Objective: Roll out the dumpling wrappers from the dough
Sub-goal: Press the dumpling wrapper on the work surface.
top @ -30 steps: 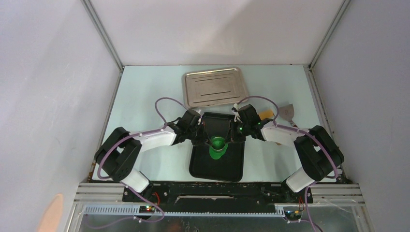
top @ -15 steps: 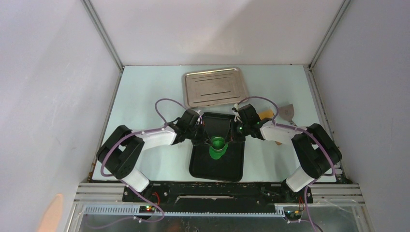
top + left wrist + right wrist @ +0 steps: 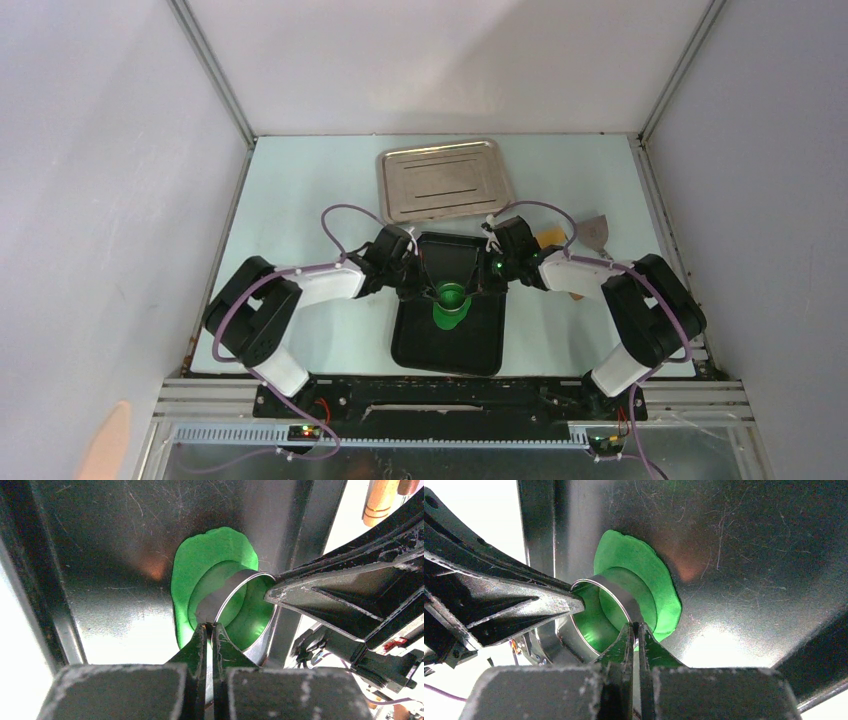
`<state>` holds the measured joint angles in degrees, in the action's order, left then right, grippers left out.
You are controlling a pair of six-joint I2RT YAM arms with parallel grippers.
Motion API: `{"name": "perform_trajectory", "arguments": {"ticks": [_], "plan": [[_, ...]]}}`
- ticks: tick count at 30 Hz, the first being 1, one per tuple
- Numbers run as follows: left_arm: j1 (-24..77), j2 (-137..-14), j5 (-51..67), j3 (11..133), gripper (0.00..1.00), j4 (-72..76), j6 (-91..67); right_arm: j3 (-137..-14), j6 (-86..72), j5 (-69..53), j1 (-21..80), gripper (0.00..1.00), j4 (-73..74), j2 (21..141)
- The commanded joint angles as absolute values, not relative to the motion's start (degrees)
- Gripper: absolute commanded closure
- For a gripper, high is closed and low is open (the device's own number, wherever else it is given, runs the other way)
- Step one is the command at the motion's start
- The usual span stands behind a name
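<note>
The dough [image 3: 447,318] is a flattened bright green oval sheet [image 3: 200,555] on the black tray [image 3: 420,350]. A metal ring cutter [image 3: 453,296] stands on the sheet, with green showing inside it [image 3: 599,622]. My left gripper [image 3: 210,626] is shut on the ring's thin wall from the left side. My right gripper [image 3: 636,626] is shut on the opposite wall. In the top view, the left gripper [image 3: 428,290] and the right gripper [image 3: 480,285] meet over the tray. Dumpling wrappers apart from this sheet are out of view.
A silver metal tray [image 3: 443,180] lies behind the black tray. A wooden roller [image 3: 552,237] and a scraper [image 3: 598,232] lie at the right, behind my right arm. The roller's handle [image 3: 382,500] shows in the left wrist view.
Both arms' elbows have shifted slightly. The grippers, the ring and the dough stay where they were.
</note>
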<state>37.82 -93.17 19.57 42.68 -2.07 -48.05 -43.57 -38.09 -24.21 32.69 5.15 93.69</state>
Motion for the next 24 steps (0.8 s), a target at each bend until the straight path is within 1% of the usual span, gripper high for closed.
{"name": "perform_trajectory", "arguments": {"ticks": [1,13,24], "plan": [[38.4,-101.7,7.9,39.2,1.00,-7.2,-45.5,-39.5,-36.4,-14.8,33.4,1.00,8.0,100.8],[38.4,-102.0,7.0,40.2,1.00,-9.0,-45.7,-37.3,-36.2,-14.5,32.1,1.00,7.3,101.2],[38.4,-103.3,5.6,43.7,1.00,-14.2,-45.6,-33.1,-36.3,-14.4,32.9,1.00,9.4,96.5]]}}
